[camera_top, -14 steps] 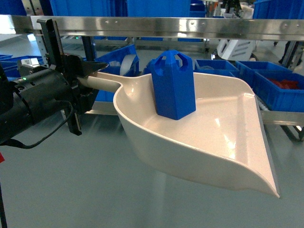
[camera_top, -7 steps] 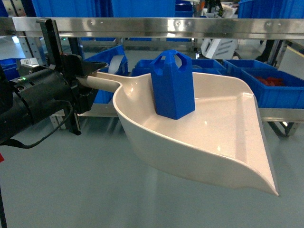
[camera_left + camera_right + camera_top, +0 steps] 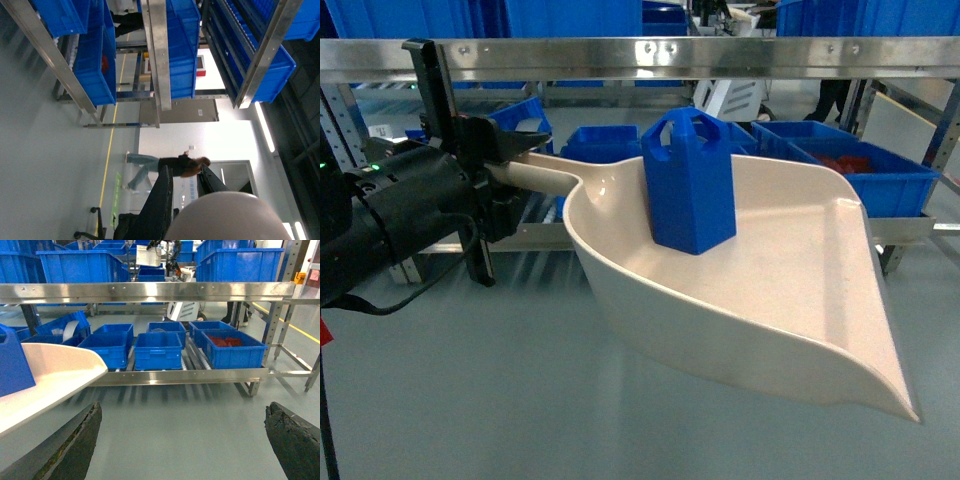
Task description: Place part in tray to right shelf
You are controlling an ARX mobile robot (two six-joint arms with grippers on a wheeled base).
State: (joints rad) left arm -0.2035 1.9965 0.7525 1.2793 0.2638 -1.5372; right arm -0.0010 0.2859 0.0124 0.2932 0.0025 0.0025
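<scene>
Left pincer (image 3: pixel 510 170) grips tray (image 3: pixel 790 290) handle; part (image 3: pixel 690 180) stands inside.

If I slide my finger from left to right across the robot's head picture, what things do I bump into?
Black left end effector gripping the handle → long cream handle → small bright-blue faceted plastic block standing in the scoop → wide flat lip of the cream-beige dustpan-shaped tray.
</scene>
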